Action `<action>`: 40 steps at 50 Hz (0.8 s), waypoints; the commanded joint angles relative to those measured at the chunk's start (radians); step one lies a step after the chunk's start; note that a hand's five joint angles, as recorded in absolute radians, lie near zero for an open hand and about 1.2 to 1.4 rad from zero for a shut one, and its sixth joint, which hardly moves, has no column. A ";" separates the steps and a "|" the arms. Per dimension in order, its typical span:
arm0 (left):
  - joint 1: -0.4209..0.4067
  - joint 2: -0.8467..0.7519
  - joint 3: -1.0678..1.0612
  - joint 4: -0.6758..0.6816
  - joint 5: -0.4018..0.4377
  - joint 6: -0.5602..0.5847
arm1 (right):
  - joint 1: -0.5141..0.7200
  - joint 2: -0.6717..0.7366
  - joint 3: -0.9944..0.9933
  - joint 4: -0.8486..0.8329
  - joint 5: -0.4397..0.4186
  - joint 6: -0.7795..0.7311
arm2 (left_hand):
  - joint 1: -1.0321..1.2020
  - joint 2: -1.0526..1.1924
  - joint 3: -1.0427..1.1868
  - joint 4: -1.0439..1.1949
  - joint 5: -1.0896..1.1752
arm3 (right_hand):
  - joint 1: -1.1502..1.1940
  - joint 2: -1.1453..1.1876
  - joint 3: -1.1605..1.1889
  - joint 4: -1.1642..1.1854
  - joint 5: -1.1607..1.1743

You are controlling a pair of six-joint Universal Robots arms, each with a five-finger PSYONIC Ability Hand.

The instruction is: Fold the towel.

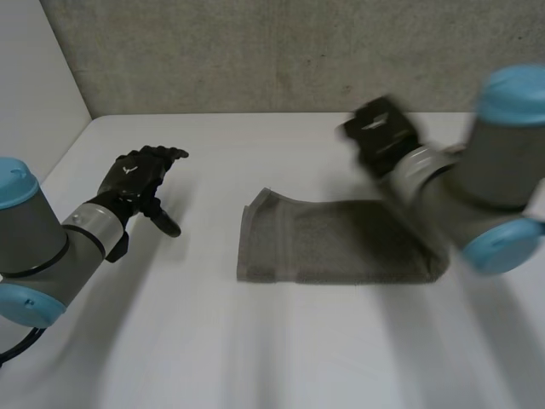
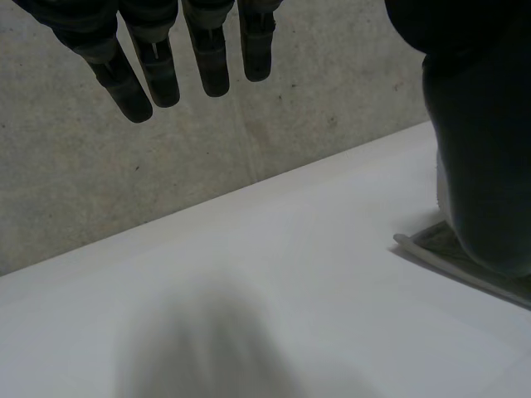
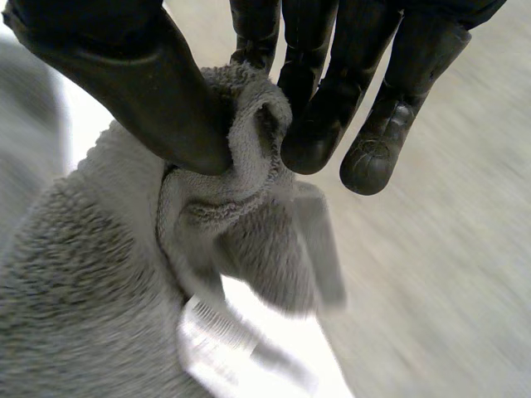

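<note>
Towel (image 1: 332, 243) pinched at one end, fold not yet laid

Nearest the head camera, bare table (image 1: 255, 358) is seen between the two arms. The left hand (image 1: 140, 183) is held low over the table, well apart from the cloth; its fingers (image 2: 166, 66) are extended and relaxed, and nothing is grasped. It is judged to be kept aside so that the way across is free.

Further out, the towel is spread flat in the middle of the table. Its end toward the right arm is raised and is hidden behind that forearm in the head view. The right hand (image 1: 383, 136) is held up beyond the cloth.

What the head view hides is supplied by the right wrist view: a bunched fold of the towel's edge is clamped between thumb and fingers. The grip is judged to be at a corner, taken so that this end can be brought over the flat part. Which corner cannot be told.

In the left wrist view a strip of the towel's hem is seen beside the left hand's thumb, flat on the table. The concrete wall (image 1: 255, 51) is furthest off.
</note>
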 commanded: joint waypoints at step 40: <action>-0.372 -0.121 0.147 0.025 -0.006 0.002 | -0.214 -0.160 0.662 -0.253 -0.073 0.268 | -0.058 -0.057 -0.044 -0.062 -0.194 | -1.147 -1.119 -1.160 -1.167 -1.141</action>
